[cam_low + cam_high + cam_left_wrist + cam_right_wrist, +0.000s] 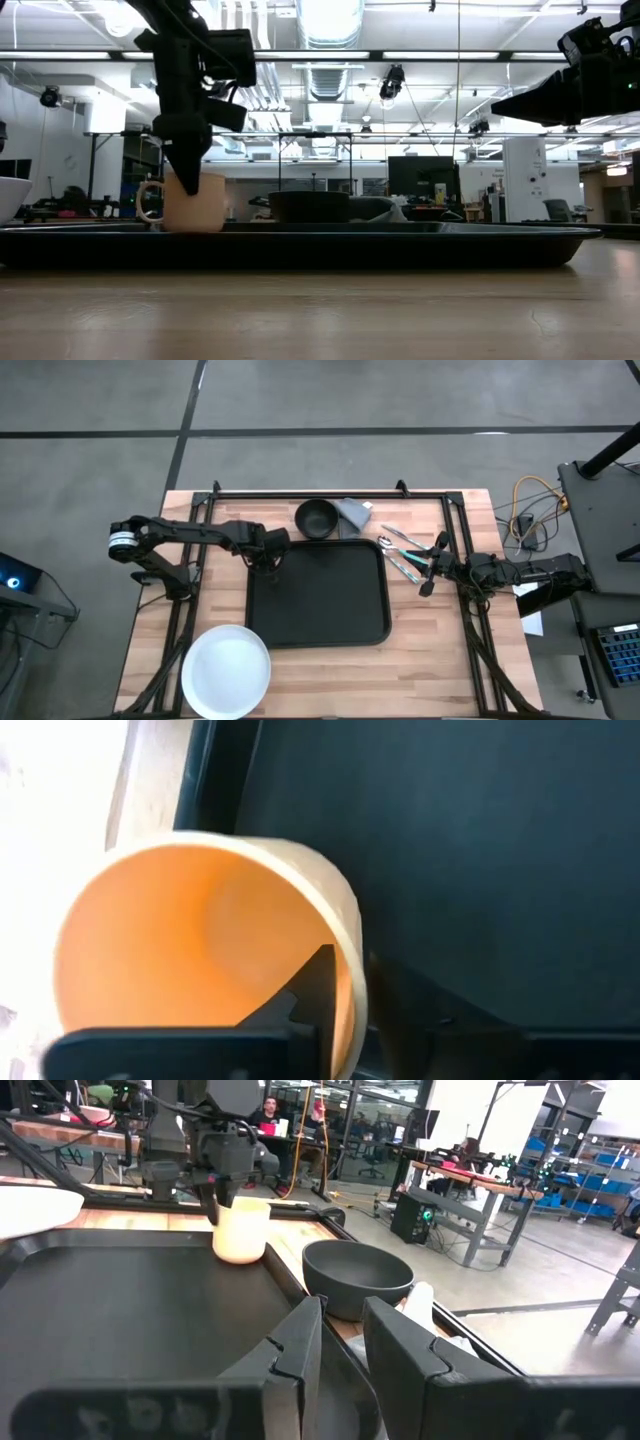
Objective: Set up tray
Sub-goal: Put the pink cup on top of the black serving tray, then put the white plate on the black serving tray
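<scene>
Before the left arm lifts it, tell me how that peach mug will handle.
The peach mug looks rigid and smooth, so it would likely slide on the tray, not flex. Upright on a broad base, it probably won't tip. Pinched by one wall in the left gripper, it may tilt when lifted.

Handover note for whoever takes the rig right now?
Left gripper: starting to open at the mug's rim, one finger inside, mug standing at the tray's far left corner.
Right gripper: hovers by the cutlery right of the tray, fingers a little apart, holding nothing.
Done: mug on tray, not yet released.
Left: black bowl and grey cloth off the tray behind its far edge, white plate at the near left, cutlery on the table.
</scene>
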